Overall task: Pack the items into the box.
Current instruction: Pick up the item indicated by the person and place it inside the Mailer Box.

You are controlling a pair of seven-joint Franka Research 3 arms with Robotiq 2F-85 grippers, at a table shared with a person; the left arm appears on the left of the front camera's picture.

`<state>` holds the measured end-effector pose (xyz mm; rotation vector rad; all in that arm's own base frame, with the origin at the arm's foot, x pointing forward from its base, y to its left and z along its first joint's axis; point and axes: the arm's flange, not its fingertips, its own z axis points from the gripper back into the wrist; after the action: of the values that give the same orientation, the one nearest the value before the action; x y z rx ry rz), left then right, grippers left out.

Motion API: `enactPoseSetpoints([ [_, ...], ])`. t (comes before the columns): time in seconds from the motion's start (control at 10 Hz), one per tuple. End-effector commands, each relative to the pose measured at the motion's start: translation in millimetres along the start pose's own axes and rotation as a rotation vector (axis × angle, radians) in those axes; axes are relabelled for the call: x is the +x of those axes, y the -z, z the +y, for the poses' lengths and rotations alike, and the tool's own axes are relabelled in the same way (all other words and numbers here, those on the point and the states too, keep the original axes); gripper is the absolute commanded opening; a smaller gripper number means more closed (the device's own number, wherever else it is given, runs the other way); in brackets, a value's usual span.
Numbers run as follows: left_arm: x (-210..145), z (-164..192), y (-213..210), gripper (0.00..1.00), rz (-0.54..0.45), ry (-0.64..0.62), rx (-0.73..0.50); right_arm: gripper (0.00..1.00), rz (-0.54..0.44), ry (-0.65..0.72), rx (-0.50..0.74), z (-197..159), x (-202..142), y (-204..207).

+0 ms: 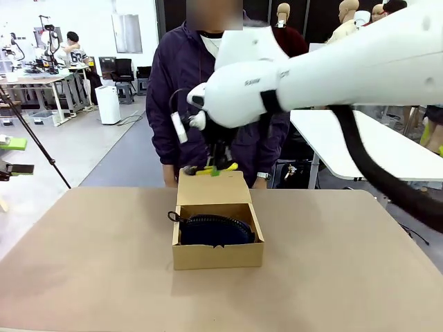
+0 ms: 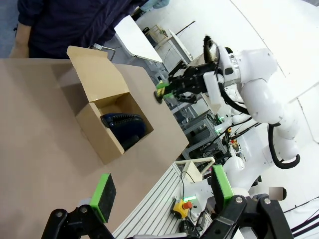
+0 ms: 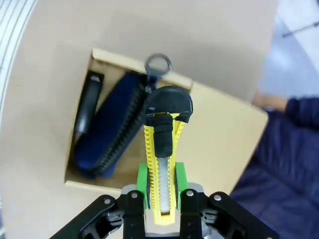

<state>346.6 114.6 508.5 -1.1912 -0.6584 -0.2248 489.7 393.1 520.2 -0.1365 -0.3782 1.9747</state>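
Centre of the front view: box on the table, lid flap upright at its far edge. Inside the box: pouch across the middle. In the right wrist view, stapler just left of the pouch, along the box wall. Just above the flap's top edge, upper centre: utility knife in the right gripper, clear of the box. Behind the table, upper centre: person. Bottom of the left wrist view: left gripper over the table's edge, well apart from the box at centre left.
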Motion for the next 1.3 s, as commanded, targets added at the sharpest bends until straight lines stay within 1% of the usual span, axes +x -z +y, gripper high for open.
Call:
enactPoseSetpoints([
  [0.0,-1.1,-1.7,-3.7,1.00,0.017,-0.006,-0.002,0.00,-0.012,-0.127,-0.040,4.8,-3.4,30.7],
  [0.3,-1.1,-1.7,-3.7,1.00,0.017,-0.006,-0.002,0.00,0.040,-0.194,0.022,11.2,-8.1,87.8],
  [0.5,-1.1,-1.7,-3.7,1.00,0.017,-0.006,-0.002,0.00,0.077,-0.129,0.088,17.2,-14.0,104.2],
  [0.6,-1.1,-1.7,-3.7,1.00,0.017,-0.006,-0.002,0.00,0.122,-0.060,0.122,18.9,-17.3,109.5],
  [0.7,-1.1,-1.7,-3.7,1.00,0.017,-0.006,-0.002,0.00,0.153,-0.004,0.128,20.7,-20.8,111.9],
  [1.2,-1.1,-1.7,-3.7,1.00,0.017,-0.006,-0.002,0.00,0.153,0.077,0.142,18.5,-28.6,114.9],
])
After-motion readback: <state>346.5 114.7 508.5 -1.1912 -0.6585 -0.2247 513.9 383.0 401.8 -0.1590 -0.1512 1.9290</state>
